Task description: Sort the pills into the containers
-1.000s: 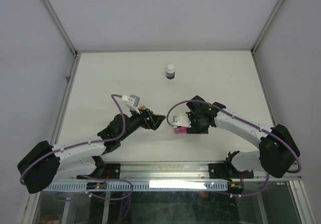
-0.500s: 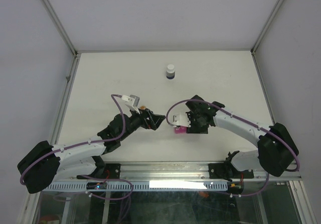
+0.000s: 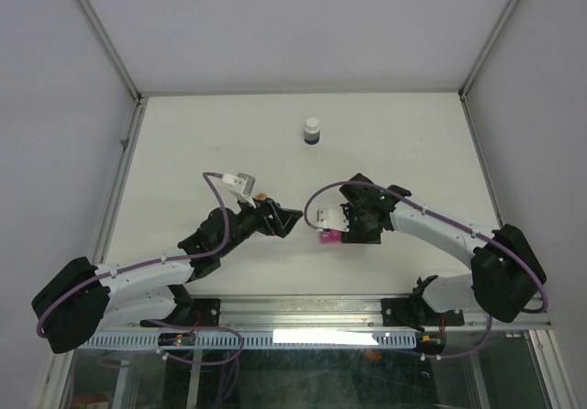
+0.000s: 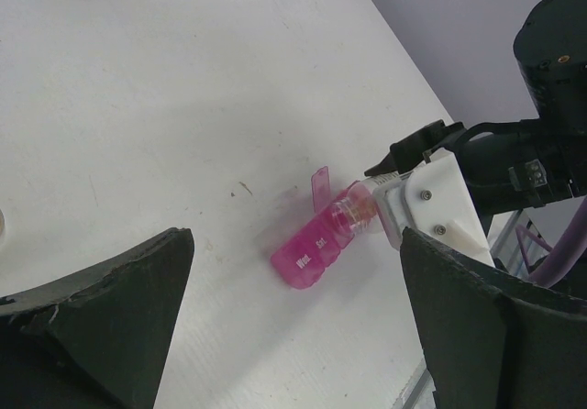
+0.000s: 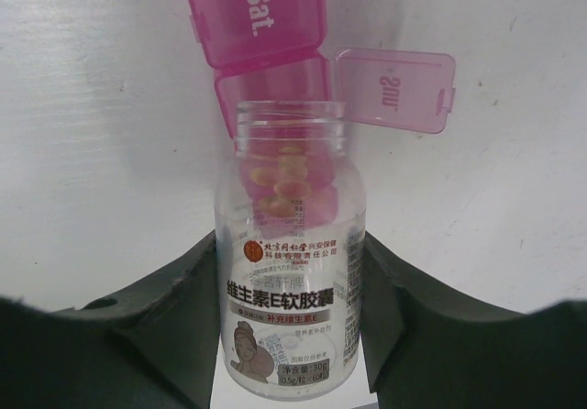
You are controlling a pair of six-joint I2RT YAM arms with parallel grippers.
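From above, the left gripper stands wide open with nothing in it, its tips pointing across at the right gripper. The pink pill organizer lies on the white worktop right at the tip of the right gripper. It sits between the two grippers, nearer the right one. A dark bottle with a white cap stands upright on the worktop well beyond both grippers.

From the left wrist, that gripper's two fingers are spread to either side of the view. The organizer lies ahead of them in the gap, apart from both. The lid of one end compartment stands up open. A clear bottle held by the right gripper lies tilted, its mouth at that open compartment.

From the right wrist, the gripper's jaws are partly closed against the sides of the clear bottle, holding it. The bottle has no cap and its mouth points away from the gripper, over the open compartment. Pale yellow pills sit inside it, up toward the neck. The open lid is flipped out to the right of the bottle's mouth. The next compartment beyond, marked "Sat.", is closed. I cannot tell whether the bottle's rim touches the organizer.
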